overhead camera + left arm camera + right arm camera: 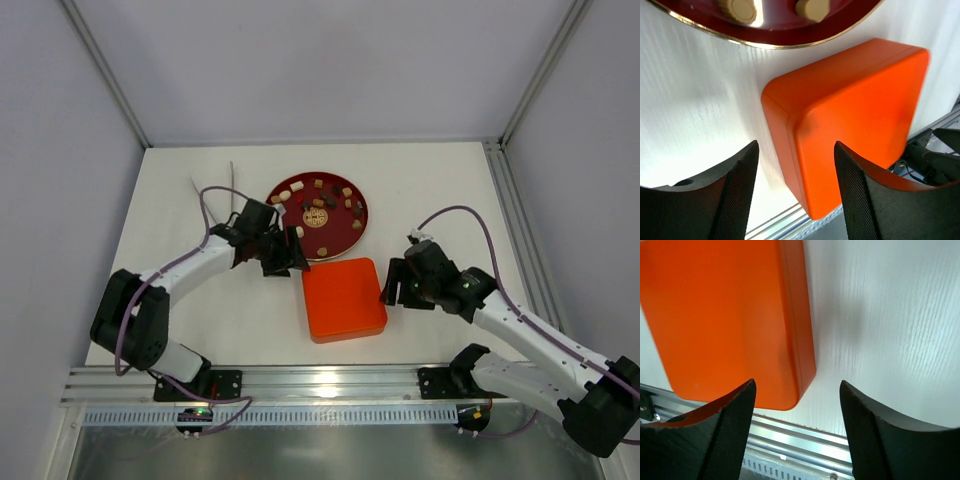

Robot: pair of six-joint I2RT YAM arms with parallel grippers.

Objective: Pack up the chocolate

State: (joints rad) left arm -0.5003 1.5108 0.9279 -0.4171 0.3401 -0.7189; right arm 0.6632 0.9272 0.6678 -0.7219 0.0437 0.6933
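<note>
The left gripper [795, 192] and right gripper [797, 427] are held wide and empty, flanking the closed orange box [344, 298]. If it is gripped unevenly, it could be shoved against the plate [362, 225] bearing the chocolate [317, 183].

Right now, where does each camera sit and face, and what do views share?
Top external: above and behind, looking down on table, box and plate of chocolate; both arms show.
Left wrist: on the left arm, looking past the open left pincer to the box corner and plate rim.
Right wrist: on the right arm, looking past the open right pincer to the box edge and rail.
Shared: all three show the box.
</note>
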